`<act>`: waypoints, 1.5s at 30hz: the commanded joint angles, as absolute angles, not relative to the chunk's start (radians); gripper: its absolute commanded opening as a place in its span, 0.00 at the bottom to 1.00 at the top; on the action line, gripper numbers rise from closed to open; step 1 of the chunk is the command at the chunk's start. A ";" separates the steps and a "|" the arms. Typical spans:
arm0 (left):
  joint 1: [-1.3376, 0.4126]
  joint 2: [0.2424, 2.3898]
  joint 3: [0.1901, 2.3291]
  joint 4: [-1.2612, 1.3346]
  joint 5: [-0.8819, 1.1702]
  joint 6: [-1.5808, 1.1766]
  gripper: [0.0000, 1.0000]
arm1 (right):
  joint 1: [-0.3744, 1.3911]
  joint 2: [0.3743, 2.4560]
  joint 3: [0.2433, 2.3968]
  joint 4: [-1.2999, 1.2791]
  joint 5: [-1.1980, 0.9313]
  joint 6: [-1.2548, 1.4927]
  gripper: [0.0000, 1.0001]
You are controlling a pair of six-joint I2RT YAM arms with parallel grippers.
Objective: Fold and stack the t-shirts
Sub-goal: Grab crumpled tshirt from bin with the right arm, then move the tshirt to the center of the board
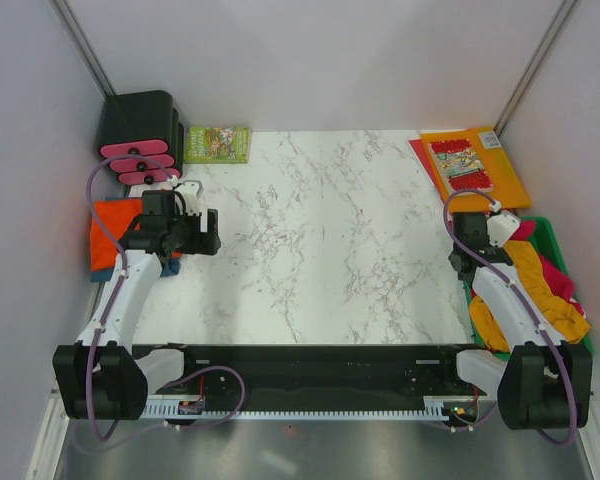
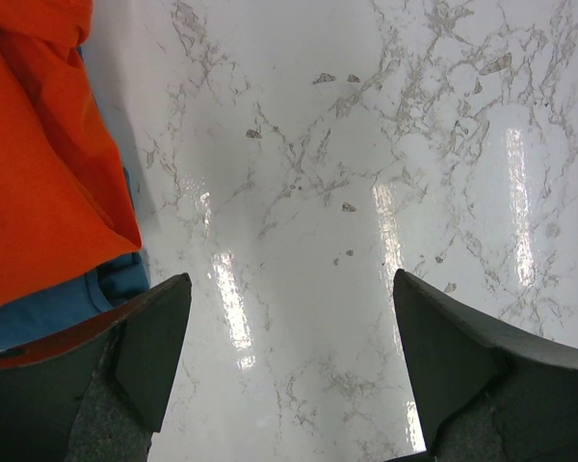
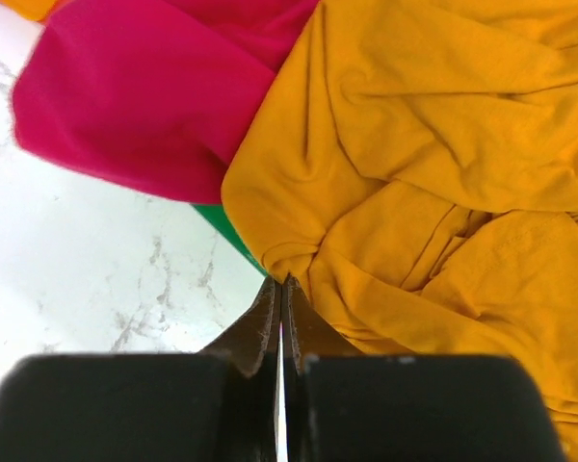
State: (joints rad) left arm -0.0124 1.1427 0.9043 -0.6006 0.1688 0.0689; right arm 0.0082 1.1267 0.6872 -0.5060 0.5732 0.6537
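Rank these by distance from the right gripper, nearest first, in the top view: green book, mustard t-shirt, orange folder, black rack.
From the right gripper:
1. mustard t-shirt: at its fingertips, right edge of the table.
2. orange folder: far right corner.
3. green book: far edge, towards the left.
4. black rack: far left corner.

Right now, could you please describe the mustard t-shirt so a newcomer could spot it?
At the marble table's right edge sits a green bin beside the right arm. The mustard t-shirt lies heaped in it, golden-yellow where the neighbouring cloth is crimson-pink.
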 commanded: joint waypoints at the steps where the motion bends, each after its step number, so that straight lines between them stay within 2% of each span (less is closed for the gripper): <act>1: -0.008 1.134 0.939 -0.611 0.198 0.086 0.92 | 0.041 1.017 0.693 -0.407 0.490 0.608 0.00; 5: -0.008 1.131 0.946 -0.612 0.202 0.078 0.91 | 0.146 0.917 0.790 -0.328 0.404 0.546 0.00; 13: -0.006 1.082 0.953 -0.632 0.184 0.084 0.91 | 0.441 1.061 1.251 -0.368 0.322 0.443 0.00; 19: -0.008 1.028 0.968 -0.649 0.178 0.090 0.91 | 0.653 1.267 1.575 -0.382 0.210 0.399 0.00; 25: -0.008 0.953 0.971 -0.661 0.209 0.097 0.91 | 0.866 1.611 1.946 -0.439 0.181 0.319 0.00; 30: -0.008 0.919 0.953 -0.663 0.209 0.101 0.91 | 0.907 1.840 2.201 -0.474 0.077 0.342 0.00; 35: -0.008 0.907 0.937 -0.661 0.199 0.107 0.92 | 0.913 2.006 2.260 -0.495 0.067 0.368 0.00; 36: -0.006 0.908 0.937 -0.661 0.198 0.107 0.93 | 0.913 2.008 2.223 -0.494 0.099 0.368 0.24; 39: -0.008 0.905 0.936 -0.657 0.173 0.110 0.96 | 0.913 1.932 2.107 -0.469 0.248 0.362 0.79; 42: -0.006 0.907 0.931 -0.640 0.163 0.109 0.98 | 0.908 1.838 2.005 -0.454 0.359 0.342 0.98; 45: -0.008 0.926 0.920 -0.617 0.169 0.101 0.97 | 0.910 1.729 1.871 -0.448 0.467 0.333 0.98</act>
State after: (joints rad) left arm -0.0124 0.9218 0.9314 -0.6537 0.1749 0.0765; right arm 0.9123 1.9339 1.9797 -0.4900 0.2726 0.3481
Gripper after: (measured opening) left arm 0.973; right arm 0.977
